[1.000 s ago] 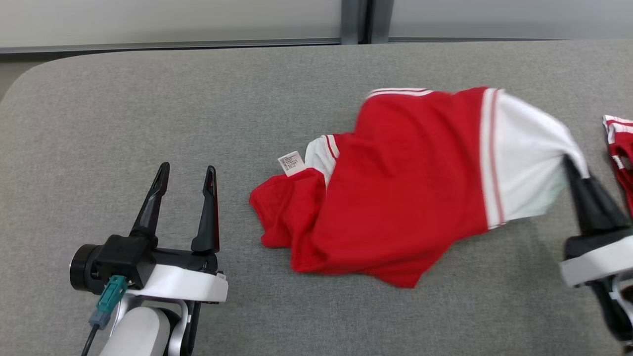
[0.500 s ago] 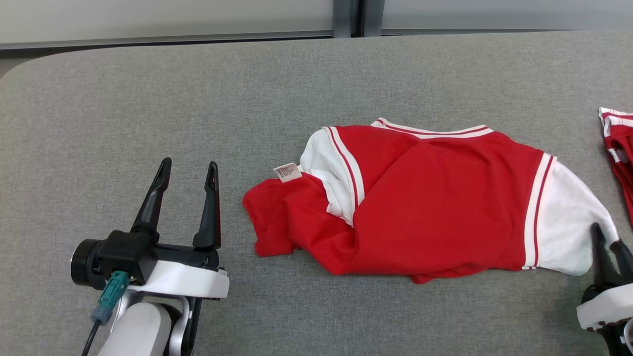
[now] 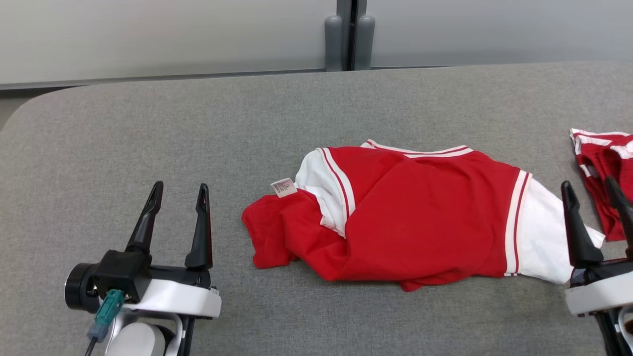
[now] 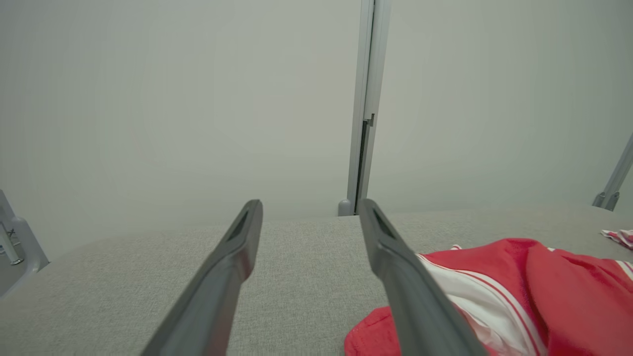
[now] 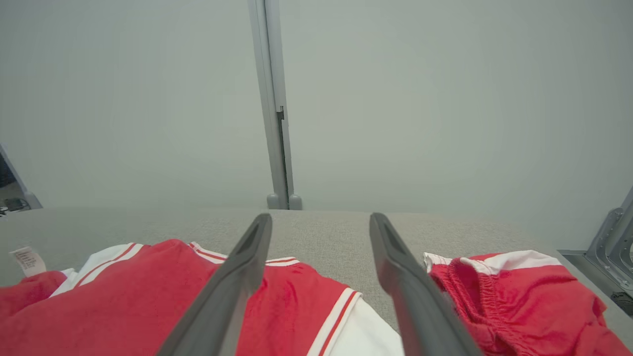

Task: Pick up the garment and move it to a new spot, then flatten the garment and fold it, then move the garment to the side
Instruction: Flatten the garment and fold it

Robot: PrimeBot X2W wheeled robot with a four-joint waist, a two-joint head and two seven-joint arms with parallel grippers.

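Two tools hang over the grey bench (image 3: 148, 123), each with its fingers spread wide and nothing between them. The left tool (image 3: 180, 186) sits low at the near edge, pointing toward the wall and clear of any cloth. Just to its right lies the red shirt (image 3: 420, 212), crumpled on the bench, with a small white label (image 3: 283, 187) at the end nearest that tool. The shirt's far white sleeve (image 3: 541, 237) reaches the right tool (image 3: 588, 184), and I cannot tell whether they touch. Red shorts (image 3: 606, 158) with white trim lie behind that tool's right finger, apart from the shirt.
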